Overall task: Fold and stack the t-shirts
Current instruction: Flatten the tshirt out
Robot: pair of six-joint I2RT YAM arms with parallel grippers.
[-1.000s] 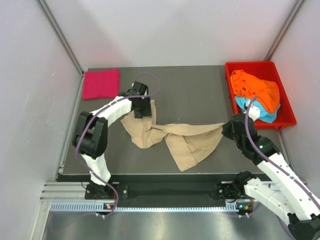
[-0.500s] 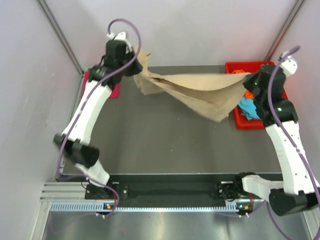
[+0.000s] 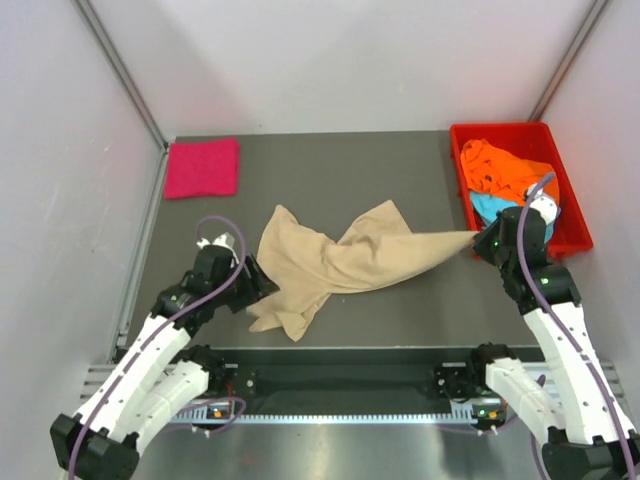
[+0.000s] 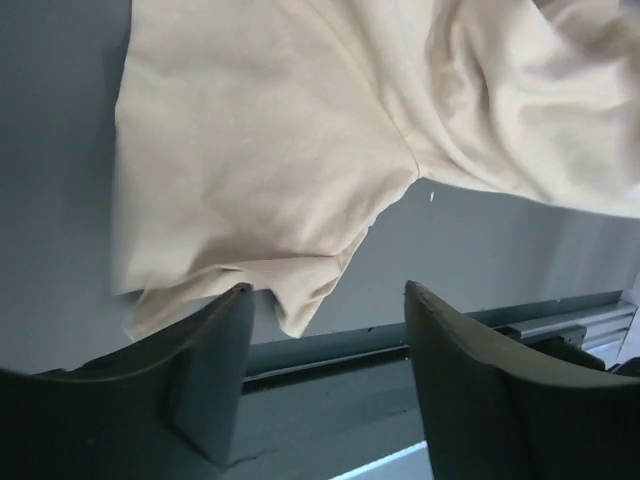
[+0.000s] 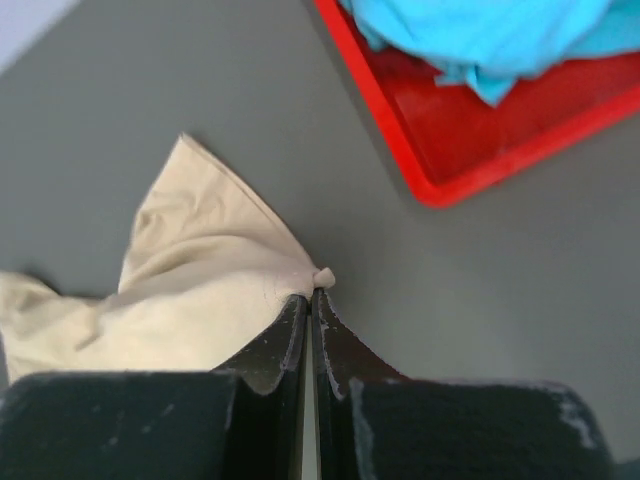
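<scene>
The beige t-shirt (image 3: 335,262) lies crumpled on the middle of the dark table, and shows in the left wrist view (image 4: 280,150). My left gripper (image 3: 258,284) is open and empty at the shirt's near-left edge; in the left wrist view (image 4: 325,292) a cloth corner lies just beyond the left fingertip. My right gripper (image 3: 480,243) is shut on the shirt's right corner, pinched at the fingertips (image 5: 315,288). A folded magenta t-shirt (image 3: 203,167) lies at the back left. The orange t-shirt (image 3: 515,175) and light blue t-shirt (image 3: 490,208) lie in the red tray.
The red tray (image 3: 568,236) stands at the back right, close behind my right gripper; its corner shows in the right wrist view (image 5: 400,160). White walls enclose the table. The table's front edge and rail (image 4: 450,335) run just below my left gripper.
Both arms have come down from holding the beige shirt stretched in the air. The shirt now lies on the table. My left gripper has let go and pulled back near-left.
</scene>
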